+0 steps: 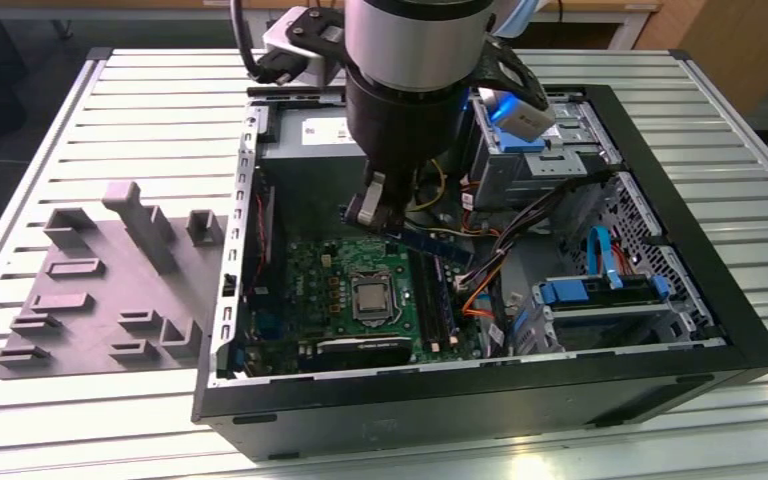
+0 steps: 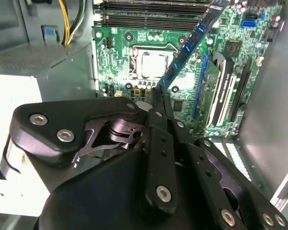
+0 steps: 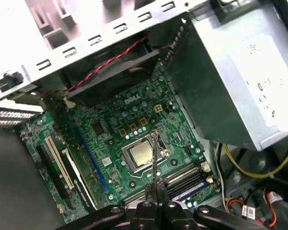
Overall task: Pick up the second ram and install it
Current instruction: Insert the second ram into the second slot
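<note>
- The slatted tabletop (image 1: 157,90) carries an open computer case (image 1: 491,400). A grey holder block (image 1: 91,290) sits just beside the case on the exterior view's left.
- The green circuit board (image 1: 317,275) lies flat on the floor of the case. Its long black slots (image 1: 438,305) run along the side of the board towards the exterior view's right, next to the processor socket (image 3: 143,154).
- The arm reaches down into the case, and its tool (image 2: 158,96) hangs over the board without touching it.
- The tool's two fingers are pressed together on one end of the memory stick (image 2: 192,43), pinching it by its flat faces. The rest of the stick juts out free beyond the fingertips.
- The stick is in the air, clear of the holder block and not seated in any slot.
- In the exterior view the stick (image 1: 431,245) hovers just above the far end of the slots. Its long axis slants across them and appears tilted, not level.
- My judgement is that the stick is over the right area but not lined up with a slot.
</note>
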Controlling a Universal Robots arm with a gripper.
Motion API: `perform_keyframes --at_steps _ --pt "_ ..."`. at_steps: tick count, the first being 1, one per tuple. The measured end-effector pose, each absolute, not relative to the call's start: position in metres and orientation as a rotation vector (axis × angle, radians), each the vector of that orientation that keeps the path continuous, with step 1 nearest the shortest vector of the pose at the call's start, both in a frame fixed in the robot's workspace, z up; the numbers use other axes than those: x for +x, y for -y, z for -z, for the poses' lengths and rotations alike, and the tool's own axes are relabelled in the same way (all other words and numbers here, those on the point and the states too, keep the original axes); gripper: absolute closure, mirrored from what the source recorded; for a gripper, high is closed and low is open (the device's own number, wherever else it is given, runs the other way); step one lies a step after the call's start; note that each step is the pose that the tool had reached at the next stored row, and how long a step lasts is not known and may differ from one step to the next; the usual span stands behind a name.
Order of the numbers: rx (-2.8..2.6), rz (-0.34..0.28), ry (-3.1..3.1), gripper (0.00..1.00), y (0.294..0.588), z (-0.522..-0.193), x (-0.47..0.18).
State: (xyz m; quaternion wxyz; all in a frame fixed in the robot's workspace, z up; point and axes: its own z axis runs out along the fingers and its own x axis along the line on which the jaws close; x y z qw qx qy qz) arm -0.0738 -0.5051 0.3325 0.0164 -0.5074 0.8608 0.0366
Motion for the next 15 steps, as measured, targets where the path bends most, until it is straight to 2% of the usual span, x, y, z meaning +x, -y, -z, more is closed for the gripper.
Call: perform_keyframes --at_steps 15 --pt "-1.270 -0.107 -2.827 0.89 0.5051 -0.3322 -0.0738"
